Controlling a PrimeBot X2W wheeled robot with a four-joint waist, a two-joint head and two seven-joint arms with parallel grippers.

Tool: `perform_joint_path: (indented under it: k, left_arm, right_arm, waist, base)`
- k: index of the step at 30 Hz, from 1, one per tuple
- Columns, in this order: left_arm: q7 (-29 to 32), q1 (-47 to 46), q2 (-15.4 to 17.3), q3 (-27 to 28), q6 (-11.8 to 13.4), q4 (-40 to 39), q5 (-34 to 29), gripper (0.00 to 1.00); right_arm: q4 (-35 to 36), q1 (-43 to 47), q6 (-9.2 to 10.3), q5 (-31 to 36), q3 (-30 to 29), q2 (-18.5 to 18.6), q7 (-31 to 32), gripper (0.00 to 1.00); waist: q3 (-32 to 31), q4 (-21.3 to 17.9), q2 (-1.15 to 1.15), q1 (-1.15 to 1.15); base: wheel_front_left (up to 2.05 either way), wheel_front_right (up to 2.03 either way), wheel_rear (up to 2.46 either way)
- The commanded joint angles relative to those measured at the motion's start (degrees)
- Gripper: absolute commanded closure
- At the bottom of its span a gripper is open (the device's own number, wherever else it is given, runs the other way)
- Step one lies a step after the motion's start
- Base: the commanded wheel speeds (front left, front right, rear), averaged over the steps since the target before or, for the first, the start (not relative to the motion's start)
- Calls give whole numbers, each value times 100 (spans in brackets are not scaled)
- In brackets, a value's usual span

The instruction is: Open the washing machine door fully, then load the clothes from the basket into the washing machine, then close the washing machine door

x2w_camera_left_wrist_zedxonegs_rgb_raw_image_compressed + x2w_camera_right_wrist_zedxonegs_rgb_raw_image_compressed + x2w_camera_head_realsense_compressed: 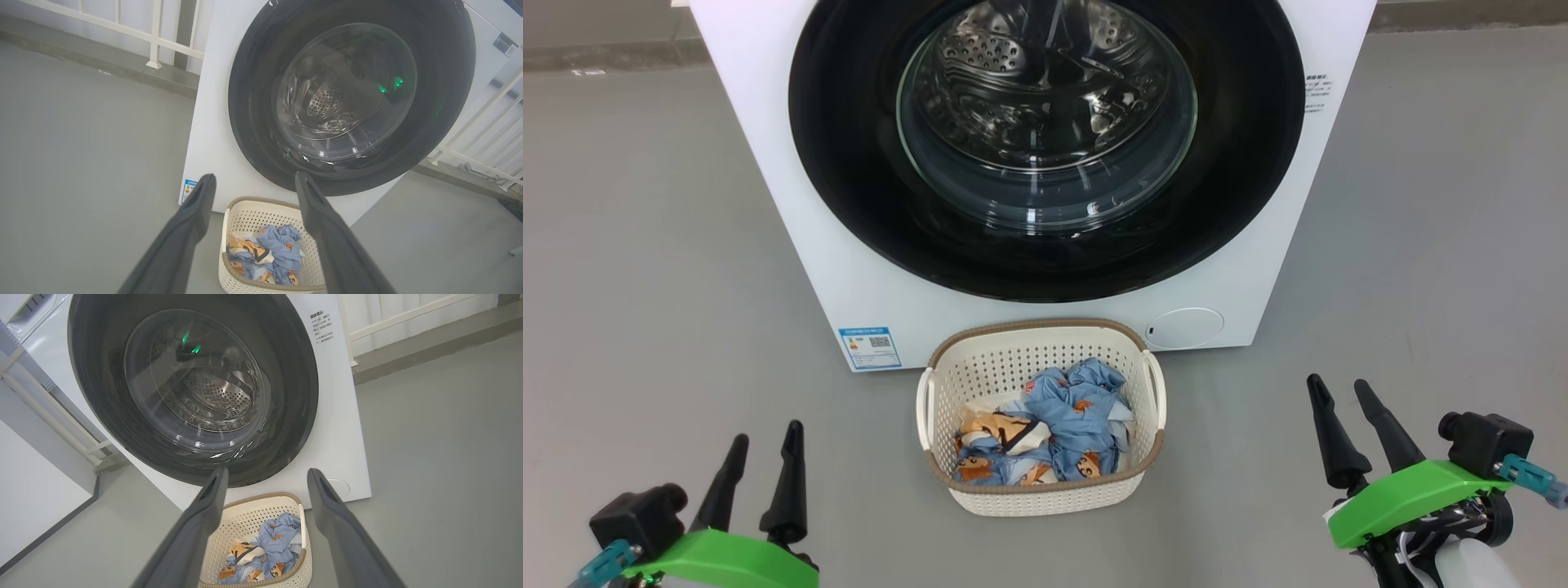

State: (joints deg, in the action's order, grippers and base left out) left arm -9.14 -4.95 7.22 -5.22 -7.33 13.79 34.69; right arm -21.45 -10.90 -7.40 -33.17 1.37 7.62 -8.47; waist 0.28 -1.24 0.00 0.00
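Faces the washing machine [792,245] square on, with the washing machine door [849,163] shut flat against its white front, black rim glossy, perforated steel drum [1029,73] visible through the glass bowl. Finds the basket [1045,498] standing on the grey floor [645,286] just in front of the machine, below the door's lower edge, between the blue label sticker [870,347] and the round white flap [1184,328]. Sees the clothes [1078,416] bunched in the basket's bottom: light blue pieces with orange-brown prints, one cream piece with dark trim among them. Holds the left gripper [766,434] released and empty, fingers spread, above the floor to the basket's left, well apart from it. Holds the right gripper [1338,382] likewise released, grasping nothing, to the basket's right, fingers pointing toward the machine.
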Motion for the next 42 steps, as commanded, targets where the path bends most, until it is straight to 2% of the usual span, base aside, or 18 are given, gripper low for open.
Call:
perform_joint_path:
  k: [1, 29, 42]
  left_arm:
    - [-84, -269, 137, 156, -11, -110, -211, 0]
    - [-574, -294, 112, 500, 96, 166, -2677, 0]
    - [-586, -346, 23, 739, 278, 499, -2657, 0]
  right_arm:
    - [107, -264, -7, 204, 106, 29, -81, 0]
    - [-134, -428, -9, 2235, 166, 46, -283, 0]
    - [-130, -405, -9, 2374, -58, -43, -338, 0]
  waist:
    - [5, -2, 0, 0]
    - [-55, -39, 0, 0]
    - [-59, -51, 0, 0]
  base:
    - [0, 0, 0]
    - [0, 0, 0]
    - [0, 0, 0]
